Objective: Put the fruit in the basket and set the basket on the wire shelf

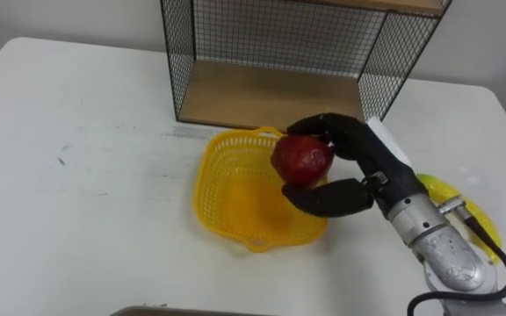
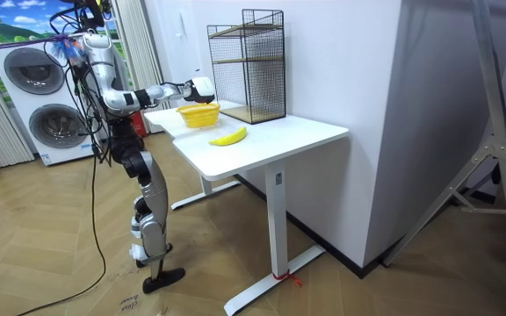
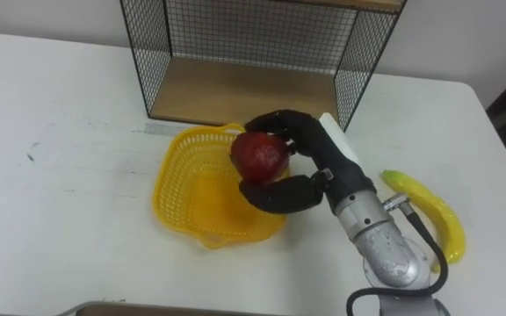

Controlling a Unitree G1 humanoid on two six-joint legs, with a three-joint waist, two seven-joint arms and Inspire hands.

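The robot's right arm comes in from the lower right, its forearm slanting up and to the left across the white table (image 1: 77, 175). The right hand (image 1: 378, 171) is turned on its side, fingers curled over the top of a red fruit (image 1: 302, 160) and thumb hooked beneath it, so the fruit is clasped between them. Hand and fruit are over the right side of the yellow basket (image 1: 205, 180), and the fruit looks to be above the basket's floor rather than lying on it. The basket sits on the table just in front of the wire shelf (image 1: 253, 96), whose wooden bottom board is bare. A banana (image 3: 430, 213) lies on the table to the right of the forearm, well apart from the basket.

The room view adds what the eye views leave out. The robot stands upright at the table's end on the room view's left, right arm stretched forward. The shelf there has an upper wooden board as well, and washing machines (image 2: 25, 96) stand behind the robot.
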